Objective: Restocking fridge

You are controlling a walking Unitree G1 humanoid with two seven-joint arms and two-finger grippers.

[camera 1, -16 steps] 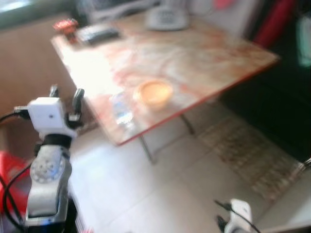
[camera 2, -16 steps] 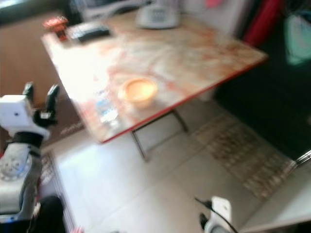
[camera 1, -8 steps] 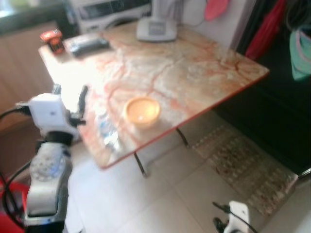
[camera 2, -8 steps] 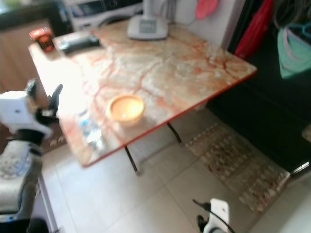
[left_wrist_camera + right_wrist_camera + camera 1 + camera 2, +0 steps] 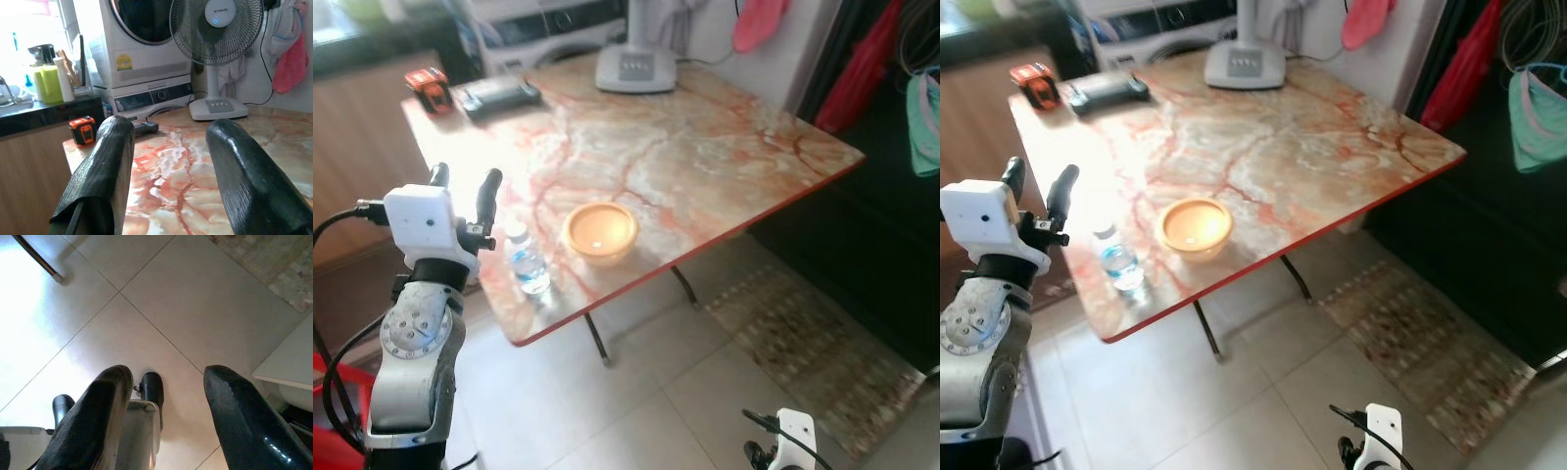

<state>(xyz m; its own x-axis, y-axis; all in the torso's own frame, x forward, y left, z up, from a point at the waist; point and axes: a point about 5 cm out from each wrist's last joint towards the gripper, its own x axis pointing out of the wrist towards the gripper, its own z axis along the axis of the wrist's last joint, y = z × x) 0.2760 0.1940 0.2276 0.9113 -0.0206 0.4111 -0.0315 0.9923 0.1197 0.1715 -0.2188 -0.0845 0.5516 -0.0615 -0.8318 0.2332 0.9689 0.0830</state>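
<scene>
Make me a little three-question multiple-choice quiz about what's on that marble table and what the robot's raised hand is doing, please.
1. Where does the water bottle stand?
A. By the table's near edge, beside the bowl
B. On the floor
C. On the fan's base

2. What colour is the bowl?
A. Blue
B. Orange
C. Black

3. What is the state of the left hand?
A. Shut on the bottle
B. Open, holding nothing
C. Shut on the bowl

Answers:
1. A: the water bottle stands upright near the edge of the table, just left of the bowl.
2. B: the bowl is plainly orange.
3. B: the left hand is raised beside the table, its two black fingers spread with only tabletop between them.
</scene>
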